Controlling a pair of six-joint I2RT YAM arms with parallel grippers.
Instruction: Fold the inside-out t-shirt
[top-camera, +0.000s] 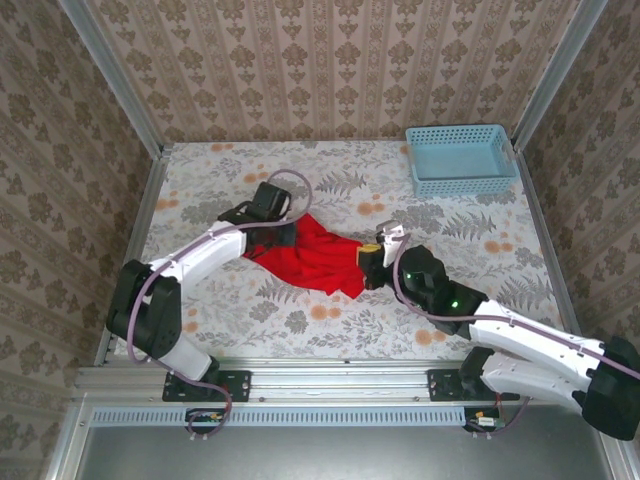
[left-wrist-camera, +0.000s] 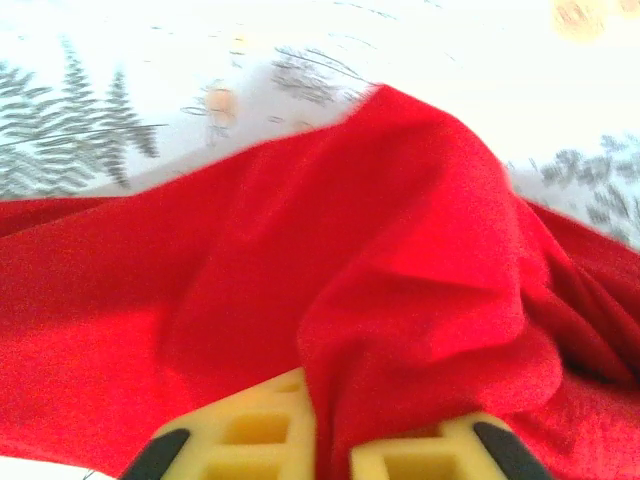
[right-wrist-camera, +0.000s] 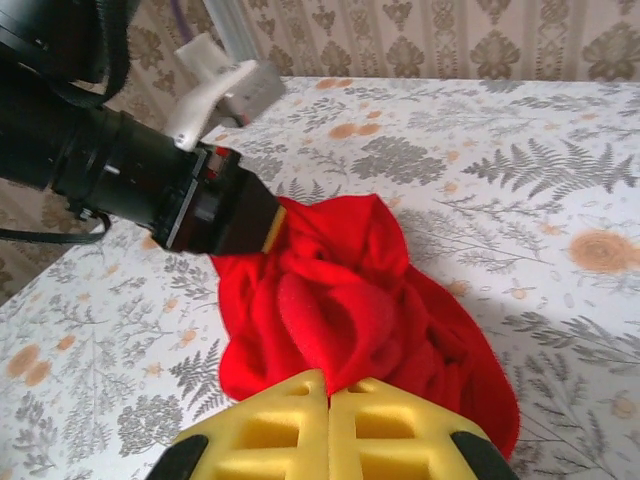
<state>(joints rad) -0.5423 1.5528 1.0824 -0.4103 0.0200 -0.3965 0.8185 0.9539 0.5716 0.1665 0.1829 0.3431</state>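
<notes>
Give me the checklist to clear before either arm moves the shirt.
1. Left end effector shut on the shirt: ok, a fold sits between its jaws.
2. Right end effector holding cloth: ok, its jaws are closed on the shirt's edge.
3. Shirt spread flat: not ok, it is bunched in a heap.
4. Shirt fully on the table: not ok, it is partly lifted.
5. Basket apart from the shirt: ok, it sits in the far right corner.
</notes>
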